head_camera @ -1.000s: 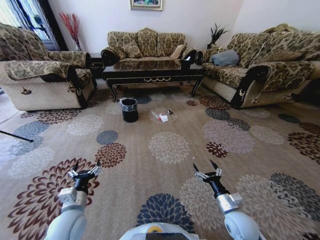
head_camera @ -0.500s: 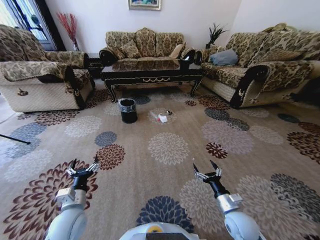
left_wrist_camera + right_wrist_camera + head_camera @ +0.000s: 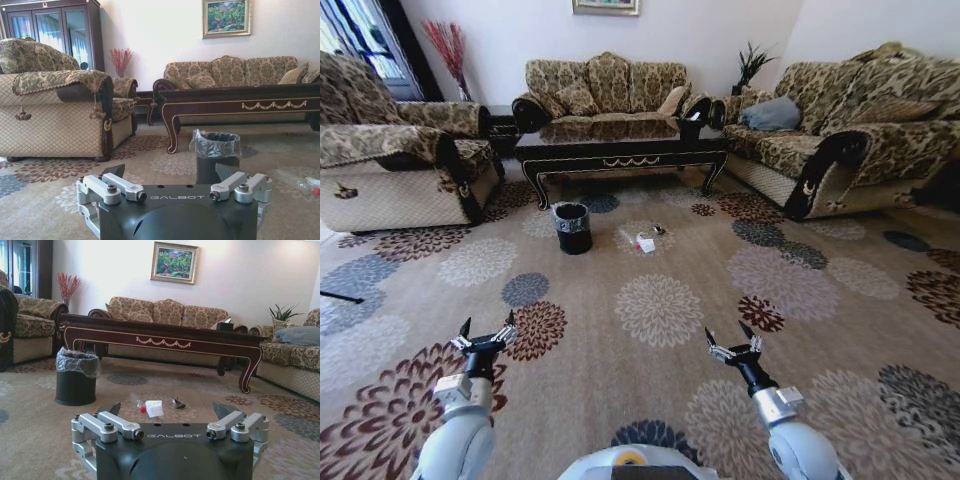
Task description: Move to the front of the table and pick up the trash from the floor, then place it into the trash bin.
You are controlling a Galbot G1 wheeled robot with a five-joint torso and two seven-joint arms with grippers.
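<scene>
Beige carpet floor (image 3: 650,370) everywhere, covered in big round flower medallions in brown, maroon, blue-grey and cream, with brocade sofas (image 3: 605,85) ringing the room. At the far end sits the table (image 3: 620,148), long and low, glossy dark wood with curved legs and a gold scroll on the front apron; its long side runs across the head view. On the carpet in front of it, toward its left end, stands the trash bin (image 3: 572,228), a small round black one, upright, with a crinkly clear bag folded over the rim. Just to the bin's right lies the trash (image 3: 642,239): a clear bottle with a red cap (image 3: 141,406) lying flat, crumpled white paper (image 3: 153,408) touching it, and a tiny dark scrap (image 3: 178,403) a bit further right. Can't tell exactly which way the bottle points.

Both arms hang low near the robot, well short of the litter. Left gripper (image 3: 486,332) has its fingers spread wide with nothing between them, and the right gripper (image 3: 733,340) is the same, also holding nothing. The trash lies well ahead of both, between their lines.
</scene>
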